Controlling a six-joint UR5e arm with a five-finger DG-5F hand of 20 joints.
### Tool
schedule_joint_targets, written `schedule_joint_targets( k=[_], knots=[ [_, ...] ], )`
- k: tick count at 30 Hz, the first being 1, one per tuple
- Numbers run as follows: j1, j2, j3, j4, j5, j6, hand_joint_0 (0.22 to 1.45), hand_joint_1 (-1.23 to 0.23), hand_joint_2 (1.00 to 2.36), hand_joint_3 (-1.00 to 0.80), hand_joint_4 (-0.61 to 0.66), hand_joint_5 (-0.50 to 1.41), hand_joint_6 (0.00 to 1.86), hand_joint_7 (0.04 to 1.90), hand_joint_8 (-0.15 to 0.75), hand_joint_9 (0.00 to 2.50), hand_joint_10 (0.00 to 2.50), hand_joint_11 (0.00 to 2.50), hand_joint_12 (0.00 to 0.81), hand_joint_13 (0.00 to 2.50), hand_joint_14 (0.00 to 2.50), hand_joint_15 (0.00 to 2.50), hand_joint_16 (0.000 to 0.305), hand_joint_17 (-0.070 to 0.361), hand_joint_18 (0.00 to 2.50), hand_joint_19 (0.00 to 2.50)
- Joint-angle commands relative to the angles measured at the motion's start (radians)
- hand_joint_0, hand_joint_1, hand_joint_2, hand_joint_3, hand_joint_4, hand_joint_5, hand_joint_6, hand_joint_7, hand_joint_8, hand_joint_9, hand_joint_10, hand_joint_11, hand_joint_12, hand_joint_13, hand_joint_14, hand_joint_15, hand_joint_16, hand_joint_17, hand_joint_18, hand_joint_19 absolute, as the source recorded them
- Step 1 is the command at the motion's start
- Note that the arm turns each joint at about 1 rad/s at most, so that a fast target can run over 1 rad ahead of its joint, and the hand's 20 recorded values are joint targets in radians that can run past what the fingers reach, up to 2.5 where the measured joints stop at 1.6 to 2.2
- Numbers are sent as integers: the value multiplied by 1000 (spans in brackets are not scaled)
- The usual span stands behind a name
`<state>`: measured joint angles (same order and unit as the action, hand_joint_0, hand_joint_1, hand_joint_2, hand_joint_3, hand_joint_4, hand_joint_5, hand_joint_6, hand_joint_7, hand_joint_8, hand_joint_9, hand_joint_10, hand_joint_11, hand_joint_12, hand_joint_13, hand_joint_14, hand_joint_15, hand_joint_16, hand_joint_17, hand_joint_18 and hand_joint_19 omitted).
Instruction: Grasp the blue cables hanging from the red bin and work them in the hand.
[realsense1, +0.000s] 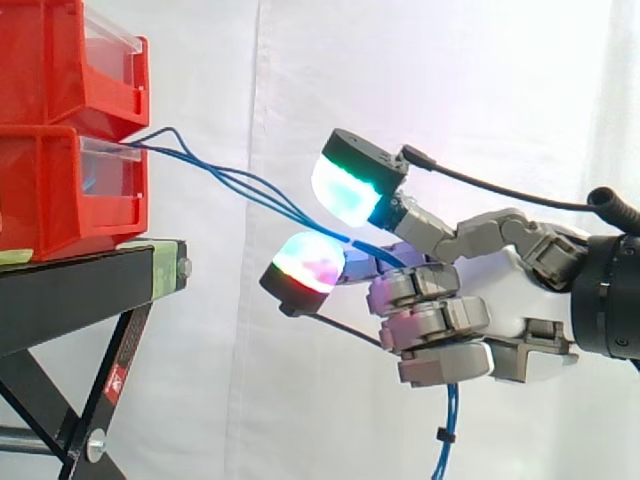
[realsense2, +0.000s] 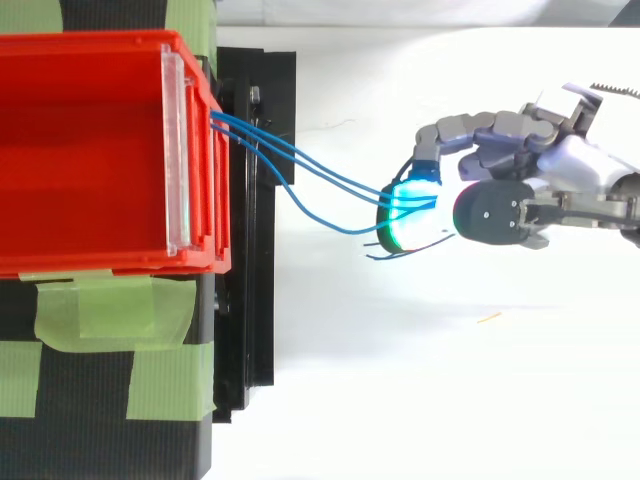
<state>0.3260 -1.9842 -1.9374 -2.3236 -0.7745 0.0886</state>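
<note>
Surroundings: We see two red plastic bins stacked, the upper bin (realsense1: 50, 60) sitting on the lower bin (realsense1: 60, 190). Both rest on a black bench (realsense1: 70, 290) with slanted legs. Strips of pale green tape (realsense2: 110, 310) lie across the bench top beside the bins, and a white curtain (realsense1: 450, 80) hangs behind.
In the way: We find a clear plastic front panel (realsense2: 175, 150) standing upright at the bin's open face. The cables leave the lower bin just past it and then cross open air to the robot hand.
Cables: We follow the thin blue cables (realsense1: 250, 185) sloping down and to the right from the lower bin's front. One sags lower than the others. Further right, a length of blue cable hangs below the palm.
Robot hand: The robot hand (realsense1: 500, 300) is clamped on the cables. They run between two glowing fingertips (realsense1: 345, 190), and the other fingers are curled in against the palm.
Materials and shapes: We note glossy, hard-edged bins, smooth round cables, matte creased tape and thick rounded pads glowing cyan, green and magenta.
</note>
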Motion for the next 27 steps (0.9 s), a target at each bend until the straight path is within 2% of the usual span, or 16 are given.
schedule_joint_targets(
  k=[1, 7, 15, 19, 22, 27],
  knots=[
    [-1, -1, 0, 44, 14, -32, 806, -570, 1000, -1000, 263, 281, 510, 1222, 403, 839, 2500, 2500, 430, 1085, 2500, 1427, 57, 129, 1604, 1576],
    [2, -21, 0, 59, 17, -27, 807, -571, 1000, -1000, 263, 280, 509, 1229, 405, 838, 2500, 2500, 430, 1085, 2500, 1426, 57, 128, 1605, 1575],
    [-4, -16, 2, 23, 9, 14, 813, -570, 1000, -1000, 262, 281, 510, 1220, 410, 840, 2500, 2500, 431, 1085, 2500, 1429, 57, 129, 1606, 1574],
    [-12, -16, 18, 10, 9, 20, 813, -571, 1000, -1000, 262, 281, 510, 1227, 410, 841, 2500, 2500, 431, 1086, 2500, 1430, 57, 128, 1605, 1579],
    [-24, -16, 51, -22, 9, 30, 815, -571, 1000, -1000, 262, 280, 511, 1227, 410, 841, 2500, 2500, 431, 1085, 2500, 1429, 58, 131, 1606, 1558],
    [-31, -16, 74, -68, 7, 30, 815, -573, 1000, -1000, 263, 277, 515, 1223, 408, 836, 2500, 2500, 430, 1083, 2500, 1425, 57, 128, 1602, 1575]
  ],
)
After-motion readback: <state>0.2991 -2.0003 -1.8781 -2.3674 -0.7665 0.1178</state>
